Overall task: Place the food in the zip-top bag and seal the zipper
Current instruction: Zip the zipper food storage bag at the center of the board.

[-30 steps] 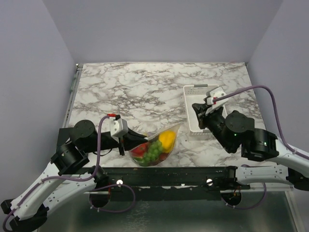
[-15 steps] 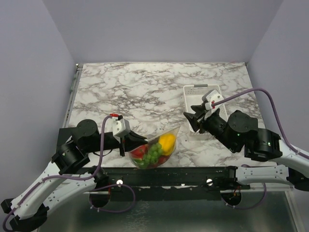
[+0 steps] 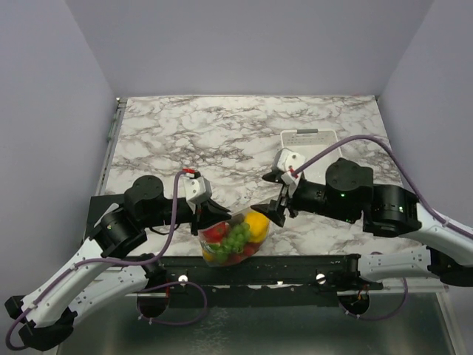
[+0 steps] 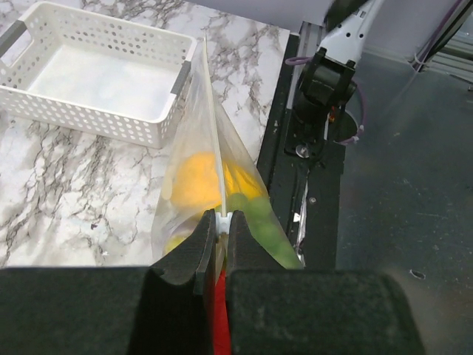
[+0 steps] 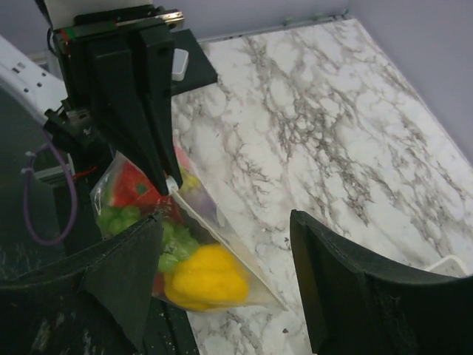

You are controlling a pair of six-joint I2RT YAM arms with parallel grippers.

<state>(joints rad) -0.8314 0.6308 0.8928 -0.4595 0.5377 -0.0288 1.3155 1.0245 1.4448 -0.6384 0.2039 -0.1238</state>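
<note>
The zip-top bag (image 3: 235, 237) hangs at the table's near edge, filled with the food: a yellow lemon (image 5: 211, 279), green grapes (image 5: 122, 218) and a red tomato. My left gripper (image 4: 219, 218) is shut on one end of the zipper (image 4: 214, 148), whose whitish strip runs away from its fingers. In the top view this left gripper (image 3: 203, 220) sits at the bag's left corner. My right gripper (image 5: 225, 222) stands open just beside the bag's far end, its fingers (image 5: 340, 288) on either side of the lemon and touching nothing.
A white perforated basket (image 3: 309, 140) stands at the back right of the marble table (image 3: 222, 133). The black rail (image 3: 281, 266) along the table's front edge lies right under the bag.
My right gripper opened and swung left from the basket to the bag's right end. My left gripper shifted the bag slightly right and lowered it.
</note>
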